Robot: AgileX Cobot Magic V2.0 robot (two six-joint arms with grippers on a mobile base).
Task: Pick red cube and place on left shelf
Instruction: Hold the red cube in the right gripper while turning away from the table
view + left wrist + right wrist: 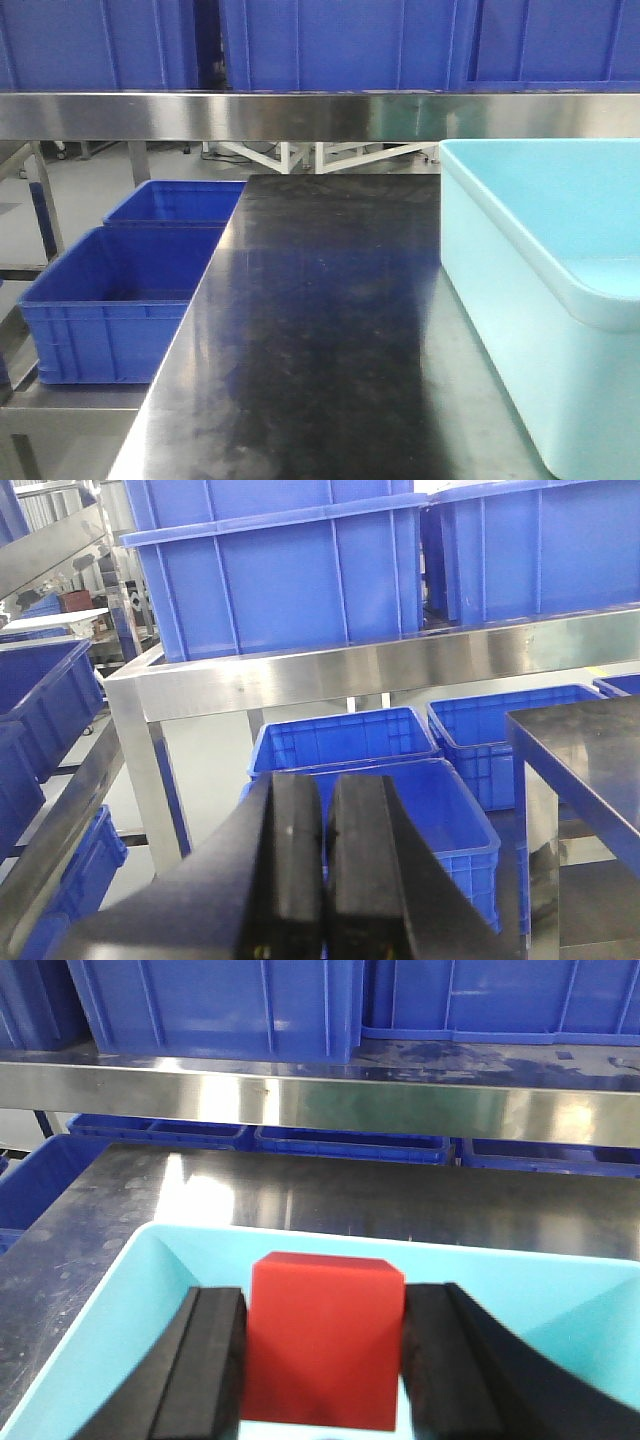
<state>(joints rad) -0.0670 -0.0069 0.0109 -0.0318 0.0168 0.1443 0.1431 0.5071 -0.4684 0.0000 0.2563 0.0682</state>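
Cube (326,1332), matte red, tight in right end effector (327,1365); left end effector (323,820) closed, empty.

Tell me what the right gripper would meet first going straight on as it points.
Probably the light-blue tub's far rim, or just past it the steel tabletop; height is unclear. The right gripper is shut on the red cube.

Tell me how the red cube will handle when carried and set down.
Probably rigid: the red cube shows flat, unbulged faces between the pads of the right pincer. Flat sides and square edges suggest it won't roll and should sit stably. The matte surface likely resists slipping; its weight can't be judged.
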